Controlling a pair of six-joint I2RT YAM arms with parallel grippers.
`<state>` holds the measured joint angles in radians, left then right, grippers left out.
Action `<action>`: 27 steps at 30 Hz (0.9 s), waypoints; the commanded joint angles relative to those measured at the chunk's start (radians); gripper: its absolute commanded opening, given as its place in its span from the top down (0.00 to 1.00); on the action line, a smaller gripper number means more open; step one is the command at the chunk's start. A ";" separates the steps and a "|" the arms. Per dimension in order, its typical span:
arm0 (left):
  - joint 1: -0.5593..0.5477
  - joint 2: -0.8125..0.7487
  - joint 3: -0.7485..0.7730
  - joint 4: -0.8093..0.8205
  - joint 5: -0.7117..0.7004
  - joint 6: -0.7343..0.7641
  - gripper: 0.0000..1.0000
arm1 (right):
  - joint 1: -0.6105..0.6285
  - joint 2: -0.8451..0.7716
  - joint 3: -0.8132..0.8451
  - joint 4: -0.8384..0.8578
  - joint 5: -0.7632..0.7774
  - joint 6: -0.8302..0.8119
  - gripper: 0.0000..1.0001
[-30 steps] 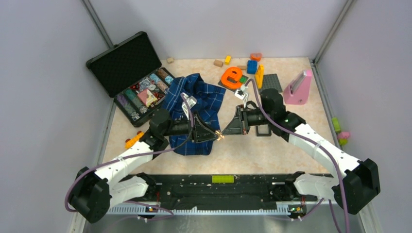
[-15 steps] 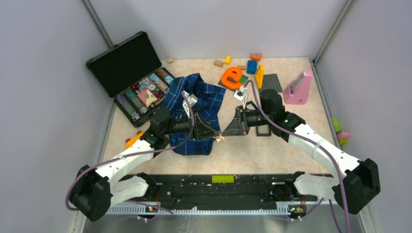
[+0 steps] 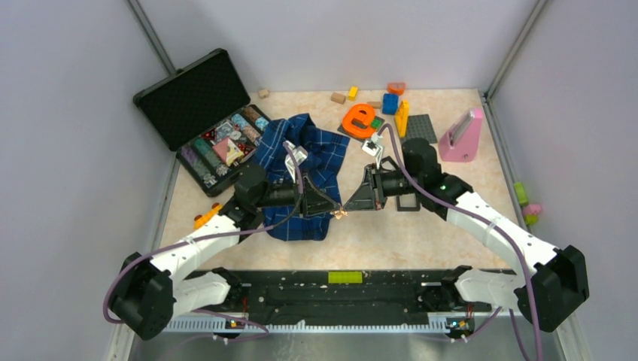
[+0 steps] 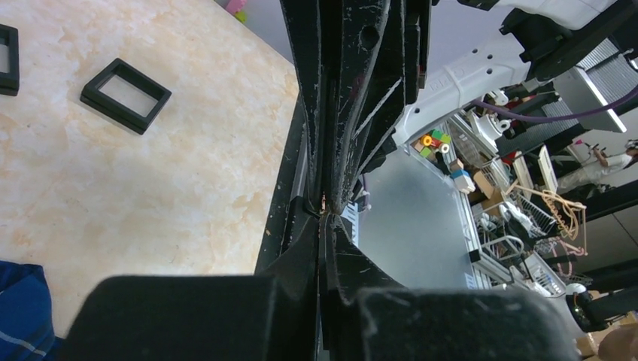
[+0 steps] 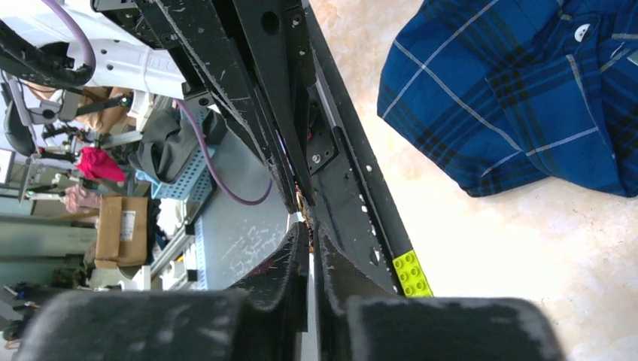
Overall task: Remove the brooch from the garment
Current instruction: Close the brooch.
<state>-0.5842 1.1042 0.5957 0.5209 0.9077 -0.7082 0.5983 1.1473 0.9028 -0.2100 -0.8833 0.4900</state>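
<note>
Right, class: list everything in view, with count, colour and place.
shirt: 1, blue plaid, centre
disc: 1, pale, on shirt; button or brooch unclear
case: 1, black, open, back left
letter e: 1, orange, back
blocks: several, mixed colours, back
plates: 2, grey, one under letter e, one back right
wedge: 1, pink, right
frames: 2, black, near right arm
lime brick: 1, front rail
side bricks: few, green and pink, beyond right edge
toy: 1, orange-yellow, left edge
bit: 1, brownish, unidentifiable, between gripper tips
left gripper: 1, black, shut on bit
right gripper: 1, black, shut on bit
</note>
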 commanded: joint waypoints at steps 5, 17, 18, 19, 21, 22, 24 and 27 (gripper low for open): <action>-0.004 -0.072 0.013 -0.009 -0.106 -0.003 1.00 | 0.006 -0.073 -0.026 0.116 0.040 0.038 0.45; 0.012 -0.242 -0.074 0.092 -0.440 -0.358 1.00 | 0.045 -0.368 -0.327 0.608 0.392 0.216 0.36; 0.013 -0.256 -0.074 0.081 -0.472 -0.392 1.00 | 0.069 -0.387 -0.356 0.665 0.418 0.226 0.35; 0.014 -0.268 -0.071 0.067 -0.511 -0.424 1.00 | 0.089 -0.397 -0.381 0.713 0.447 0.242 0.33; 0.014 -0.293 -0.075 0.059 -0.577 -0.502 1.00 | 0.112 -0.388 -0.415 0.806 0.468 0.280 0.31; 0.013 -0.310 -0.085 0.083 -0.609 -0.544 1.00 | 0.121 -0.374 -0.424 0.842 0.465 0.291 0.31; 0.012 -0.350 -0.105 0.086 -0.690 -0.621 1.00 | 0.155 -0.336 -0.423 0.876 0.488 0.278 0.31; 0.011 -0.384 -0.102 0.023 -0.772 -0.719 1.00 | 0.241 -0.296 -0.432 0.954 0.617 0.235 0.30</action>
<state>-0.5766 0.7677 0.4950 0.5343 0.3035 -1.2388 0.7517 0.8104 0.4759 0.5232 -0.4252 0.7406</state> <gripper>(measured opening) 0.009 0.691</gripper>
